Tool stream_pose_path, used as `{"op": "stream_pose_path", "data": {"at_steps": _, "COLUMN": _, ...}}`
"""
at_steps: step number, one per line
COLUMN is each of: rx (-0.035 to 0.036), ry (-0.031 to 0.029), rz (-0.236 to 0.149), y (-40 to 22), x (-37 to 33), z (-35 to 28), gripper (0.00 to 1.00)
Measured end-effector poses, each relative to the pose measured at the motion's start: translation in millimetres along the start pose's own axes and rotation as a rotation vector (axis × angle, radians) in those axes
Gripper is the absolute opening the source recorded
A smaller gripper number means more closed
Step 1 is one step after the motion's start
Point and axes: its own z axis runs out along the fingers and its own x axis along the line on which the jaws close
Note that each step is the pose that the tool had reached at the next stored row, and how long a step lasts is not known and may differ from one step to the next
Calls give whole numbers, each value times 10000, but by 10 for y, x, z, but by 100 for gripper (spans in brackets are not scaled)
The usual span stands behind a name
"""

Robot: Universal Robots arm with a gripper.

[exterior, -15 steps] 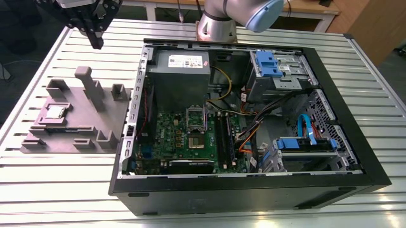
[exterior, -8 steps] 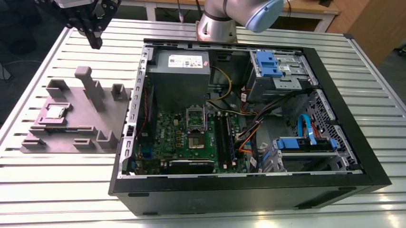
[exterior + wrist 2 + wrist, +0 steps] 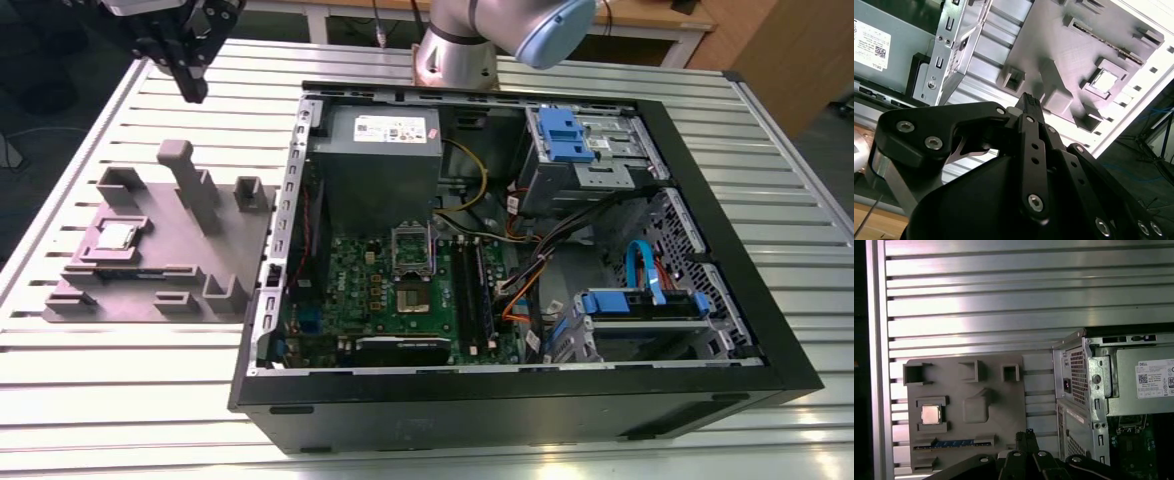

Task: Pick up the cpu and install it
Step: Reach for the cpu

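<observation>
Plainly not yet picked up: the cpu [image 3: 118, 237]. Lies flat in a square pocket of the grey holder plate [image 3: 180, 245], on the slatted metal table [image 3: 107, 400] at the exterior view's left. Stays outside the open computer case [image 3: 507, 410] set just beside that plate, and well apart from the dark socket frame [image 3: 411, 297] on the green board inside. Looks small, thin and square, with a silvery-grey metal top and a narrow pale rim. Catches the light and gleams almost white in the second wrist view; comes across duller, faintly tan, in the first wrist view. Shares the plate with a long memory stick [image 3: 949, 443] slotted nearby. As for the gripper [image 3: 195, 92]: hangs in the air above the table beyond the plate, well apart from the cpu. Grasps nothing, black fingers [image 3: 1029, 106] pressed together at the tips in both wrist views.
</observation>
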Motion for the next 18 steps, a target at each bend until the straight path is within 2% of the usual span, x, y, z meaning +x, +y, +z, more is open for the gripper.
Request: {"op": "stream_pose_path", "data": {"at_steps": 18, "rx": -3, "ry": -1, "rz": 0, "y": -7, "x": 87, "z": -1, "gripper": 10}}
